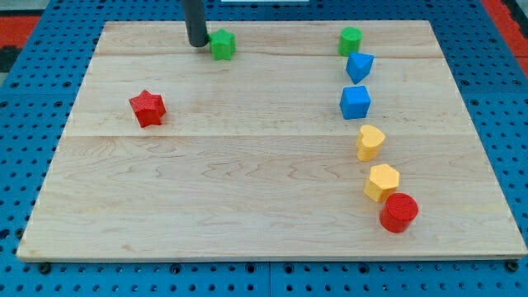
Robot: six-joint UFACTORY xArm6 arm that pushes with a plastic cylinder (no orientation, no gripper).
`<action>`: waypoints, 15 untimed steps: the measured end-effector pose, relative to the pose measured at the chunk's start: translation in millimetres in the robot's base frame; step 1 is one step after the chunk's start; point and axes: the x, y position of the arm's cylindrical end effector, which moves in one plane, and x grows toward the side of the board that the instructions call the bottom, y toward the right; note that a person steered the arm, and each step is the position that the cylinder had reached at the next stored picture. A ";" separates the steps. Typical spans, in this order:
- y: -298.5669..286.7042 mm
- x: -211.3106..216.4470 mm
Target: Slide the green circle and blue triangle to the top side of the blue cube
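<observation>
The green circle (pixel 351 40) sits near the board's top edge at the view's right. The blue triangle (pixel 359 66) lies just below it, touching or nearly touching it. The blue cube (pixel 355 102) sits just below the triangle, a small gap apart. My tip (pixel 197 43) rests on the board near the top edge, left of centre, right beside the left side of a green star-shaped block (pixel 222 44). The tip is far to the left of the green circle, blue triangle and blue cube.
A red star (pixel 148 108) lies at the view's left. Below the blue cube run a yellow heart-like block (pixel 370 142), a yellow hexagon (pixel 382 181) and a red cylinder (pixel 399 212). The wooden board (pixel 247 190) sits on a blue pegboard.
</observation>
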 end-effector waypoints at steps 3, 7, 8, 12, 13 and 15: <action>81.8 -4.2; 248.6 -36.9; 223.9 -30.2; 208.5 -19.0; 283.6 -15.4; 272.3 40.4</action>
